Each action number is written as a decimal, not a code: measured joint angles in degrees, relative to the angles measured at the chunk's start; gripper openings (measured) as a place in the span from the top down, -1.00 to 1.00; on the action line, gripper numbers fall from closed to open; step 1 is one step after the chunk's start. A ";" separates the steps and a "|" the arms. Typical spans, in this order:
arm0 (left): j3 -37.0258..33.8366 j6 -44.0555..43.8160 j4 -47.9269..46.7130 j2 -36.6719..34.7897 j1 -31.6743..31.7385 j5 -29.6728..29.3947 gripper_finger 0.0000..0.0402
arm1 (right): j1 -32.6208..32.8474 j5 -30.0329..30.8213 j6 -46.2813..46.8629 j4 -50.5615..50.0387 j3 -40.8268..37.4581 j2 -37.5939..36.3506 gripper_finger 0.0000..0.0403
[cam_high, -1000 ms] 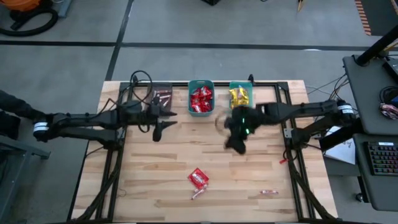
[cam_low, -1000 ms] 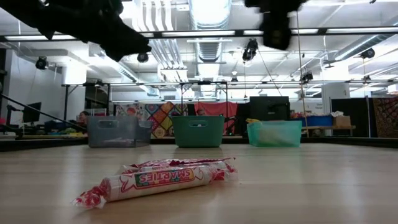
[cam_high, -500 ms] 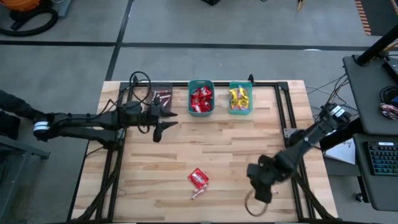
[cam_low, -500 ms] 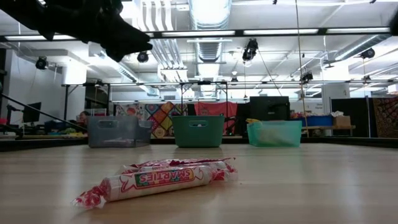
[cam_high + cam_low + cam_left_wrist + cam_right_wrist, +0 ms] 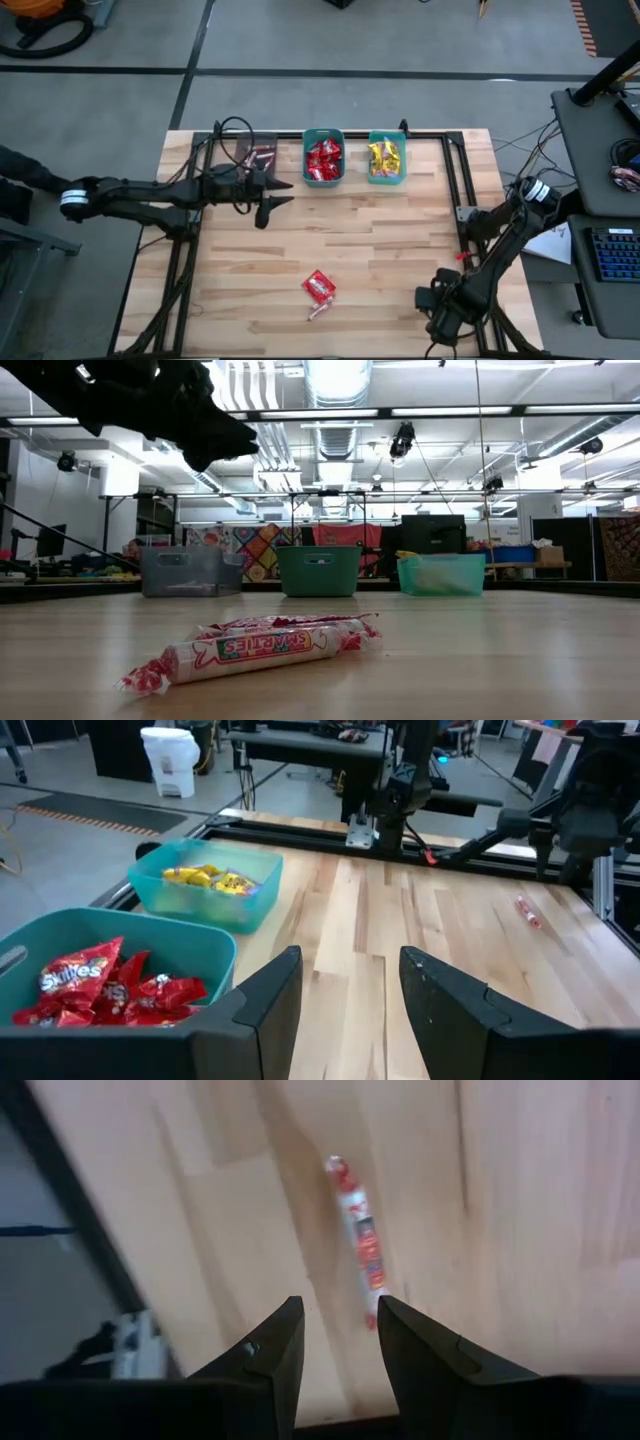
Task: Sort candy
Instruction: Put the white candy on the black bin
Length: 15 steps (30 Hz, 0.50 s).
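So I'm mid-sort. My right gripper (image 5: 335, 1342) is down at the near right corner of the table (image 5: 380, 240), hanging over a thin pinkish-red stick candy (image 5: 360, 1240). Its fingers are spread with nothing between them, and the stick lies just ahead of the gap. My guess for the next move: line the fingers across the stick, drop down, pinch, then haul it to whichever bin takes sticks.

My left gripper (image 5: 345, 990) waits by the far bins, fingers apart and empty.

The views disagree in handy ways. The overhead one shows the whole layout: red packets in the middle teal bin (image 5: 323, 160), yellow ones in the right teal bin (image 5: 386, 158), a red packet (image 5: 318, 287) loose in the near middle. But my right arm hides the stick there. Only the right wrist view shows it clearly. The table-level view gives a close look at another stick roll (image 5: 255, 648) lying on the wood, and doesn't show my right gripper at all.
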 joint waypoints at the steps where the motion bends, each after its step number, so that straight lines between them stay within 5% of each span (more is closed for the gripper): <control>1: 0.00 -0.05 0.29 0.68 0.00 0.00 0.24 | 0.17 0.08 -0.26 -0.07 -0.14 0.55 0.39; 15: 2.30 0.90 2.77 4.07 0.00 0.02 0.24 | -0.14 0.22 -4.90 7.08 -6.69 7.54 0.39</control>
